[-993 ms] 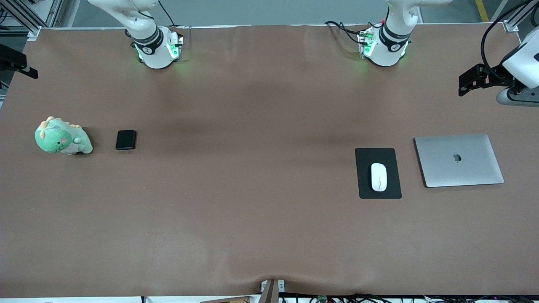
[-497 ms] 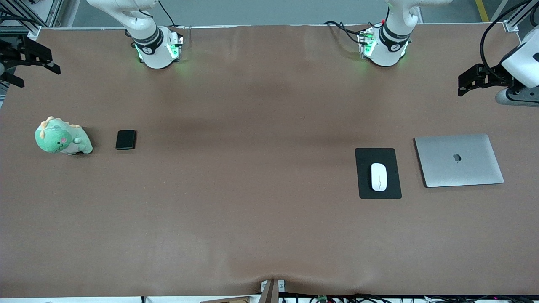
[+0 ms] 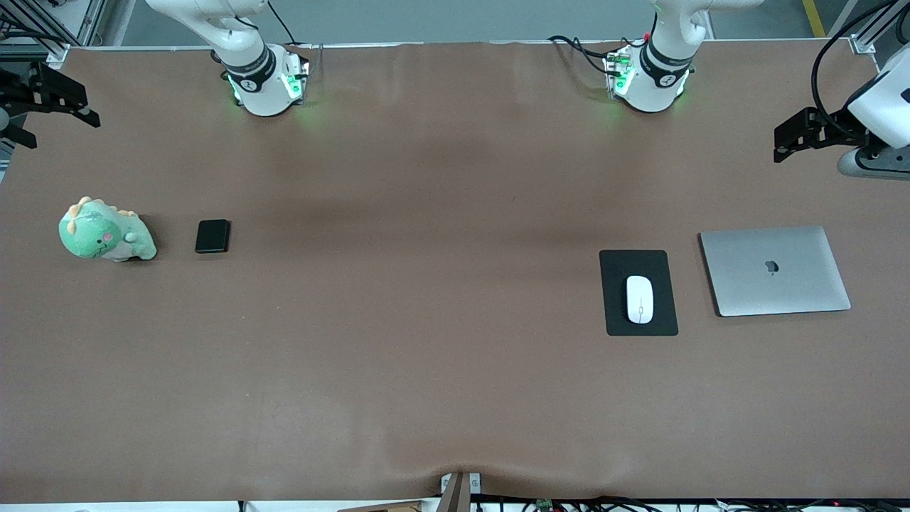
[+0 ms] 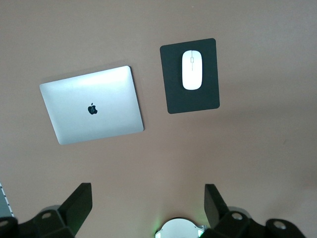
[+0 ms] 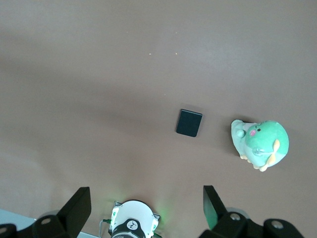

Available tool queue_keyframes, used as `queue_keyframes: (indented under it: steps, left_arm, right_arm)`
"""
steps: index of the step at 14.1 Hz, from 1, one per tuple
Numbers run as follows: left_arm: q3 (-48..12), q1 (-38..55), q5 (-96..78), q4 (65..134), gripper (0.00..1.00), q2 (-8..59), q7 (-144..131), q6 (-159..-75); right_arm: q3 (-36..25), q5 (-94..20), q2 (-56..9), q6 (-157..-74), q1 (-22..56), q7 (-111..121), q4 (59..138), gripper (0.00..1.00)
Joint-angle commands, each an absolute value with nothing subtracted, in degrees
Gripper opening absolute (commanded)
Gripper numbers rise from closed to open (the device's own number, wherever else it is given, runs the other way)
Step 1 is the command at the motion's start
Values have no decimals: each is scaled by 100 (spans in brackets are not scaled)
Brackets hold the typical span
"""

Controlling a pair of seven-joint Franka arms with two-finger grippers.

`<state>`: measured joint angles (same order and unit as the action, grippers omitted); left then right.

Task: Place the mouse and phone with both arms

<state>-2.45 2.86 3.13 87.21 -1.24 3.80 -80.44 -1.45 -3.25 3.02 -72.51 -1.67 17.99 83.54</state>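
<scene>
The white mouse [image 3: 639,299] lies on a black mouse pad [image 3: 616,316] toward the left arm's end of the table. The small black phone [image 3: 212,236] lies flat toward the right arm's end. My left gripper [image 3: 782,142] hangs high over the table's end, near the laptop, open and empty. Its wrist view looks down on the mouse [image 4: 191,70] and pad [image 4: 193,101] past the left gripper [image 4: 147,191]. My right gripper [image 3: 60,130] hovers high at the other end of the table, open and empty. The right wrist view shows the phone [image 5: 189,123] below the right gripper [image 5: 146,193].
A closed silver laptop [image 3: 775,270] lies beside the mouse pad, toward the table's end. A green plush dinosaur [image 3: 103,231] sits beside the phone, toward the other end. The arm bases [image 3: 264,84] [image 3: 648,80] stand along the table's back edge.
The right gripper has swung in over the table's end and turned, then held still. The left gripper has hardly moved. Mouse and phone lie where they were.
</scene>
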Motion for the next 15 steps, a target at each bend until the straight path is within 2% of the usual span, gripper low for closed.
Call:
queue_keyframes:
  steps: [1,15]
  left_arm:
    - [-229,246,193,8613,100,-97,431,-8016]
    - [-220,246,202,8613,100,-70,422,-8016]
  right_arm:
    - [-114,-255,448,-7304,-158,1451,8508,100]
    - [-132,-246,431,-7295,-246,1450,8490,100]
